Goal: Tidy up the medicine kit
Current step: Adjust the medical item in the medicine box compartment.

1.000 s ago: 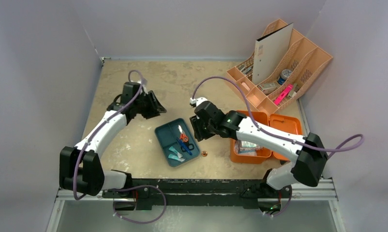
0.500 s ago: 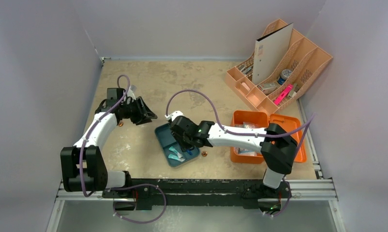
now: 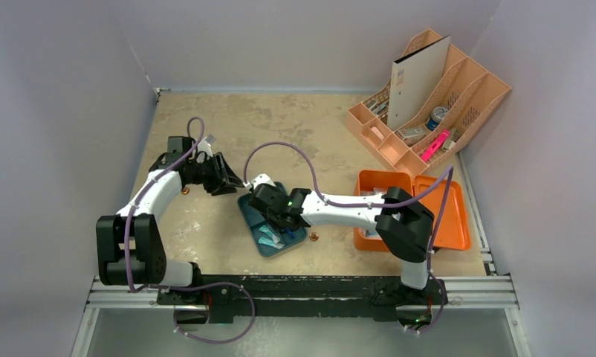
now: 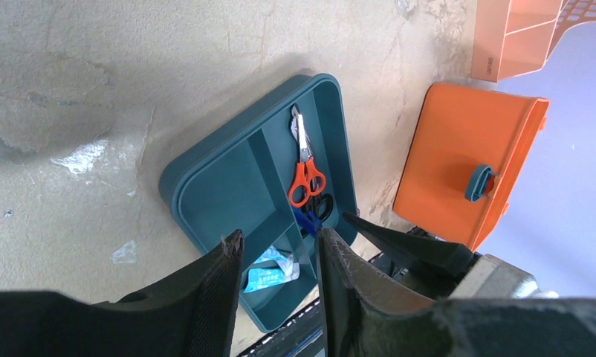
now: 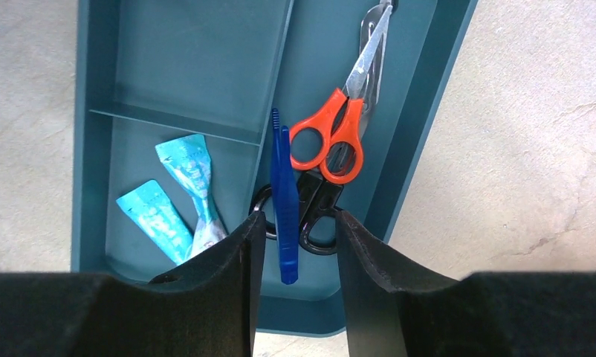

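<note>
Our right pincer (image 5: 296, 223) hangs half open and empty above the tray (image 5: 85, 149), a jaw on either side of the blue tweezers (image 5: 282, 186). The left pincer (image 4: 278, 239) is also part open with nothing in it, just off the tray's far corner. The kit (image 3: 447, 219) lies open on the surface, well to the right of the right pincer.

We see three risks. The tweezers rest across the black scissors (image 5: 316, 219), with the orange scissors (image 5: 332, 141) just beside them, so a closing grip may snag a handle loop and drag scissors up too. The tweezers are thin and could slip flat between the jaws. The two pincers are also near each other over one small tray, and a sideways drift could knock them together.

Both wrist views show that overlap of tools; from the top the arm hides it. The top view alone shows the kit open and how the arms stand. The left wrist view adds the kit's outer wall and latch.
</note>
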Controlling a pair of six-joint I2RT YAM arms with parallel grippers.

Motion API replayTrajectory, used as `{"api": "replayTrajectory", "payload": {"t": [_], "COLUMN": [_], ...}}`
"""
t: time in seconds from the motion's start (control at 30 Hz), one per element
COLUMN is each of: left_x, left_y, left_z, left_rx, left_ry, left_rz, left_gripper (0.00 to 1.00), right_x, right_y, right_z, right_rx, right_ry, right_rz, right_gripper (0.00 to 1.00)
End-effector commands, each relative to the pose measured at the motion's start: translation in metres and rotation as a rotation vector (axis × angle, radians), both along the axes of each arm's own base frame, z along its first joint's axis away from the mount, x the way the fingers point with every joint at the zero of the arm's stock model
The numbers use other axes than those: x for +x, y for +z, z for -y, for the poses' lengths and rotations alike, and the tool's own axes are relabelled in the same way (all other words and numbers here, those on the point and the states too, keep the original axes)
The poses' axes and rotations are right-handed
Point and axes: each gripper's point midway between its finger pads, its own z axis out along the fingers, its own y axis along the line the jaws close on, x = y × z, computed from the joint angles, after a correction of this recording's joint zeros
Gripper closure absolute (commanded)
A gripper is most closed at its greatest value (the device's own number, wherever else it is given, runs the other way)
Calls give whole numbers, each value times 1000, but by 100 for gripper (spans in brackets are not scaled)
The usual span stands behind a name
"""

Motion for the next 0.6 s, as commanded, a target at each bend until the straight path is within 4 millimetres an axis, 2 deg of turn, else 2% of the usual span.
{"api": "replayTrajectory", "payload": {"t": [0.0,0.2,0.3,0.47,0.57], "left_x": [5,4,4,4,4], "left_y": [8,8,7,6,6], "left_z": [0,-1,-2,-3,-3], "left_rx": [-20,-9,-10,-4,-5], "left_ry": [-22,-20,-18,-14,-12], "left_rz": [41,45,42,38,35], "left_gripper": [61,61,61,61,61], "right_x": [7,11,11,8,2], "right_y": [9,10,8,9,15], "right_z": [1,5,7,6,-2], "right_rx": [-29,-49,-54,-41,9], "right_ry": [-12,-25,-28,-22,2], "right_rz": [44,66,68,55,32], "right_gripper": [59,72,74,75,71]}}
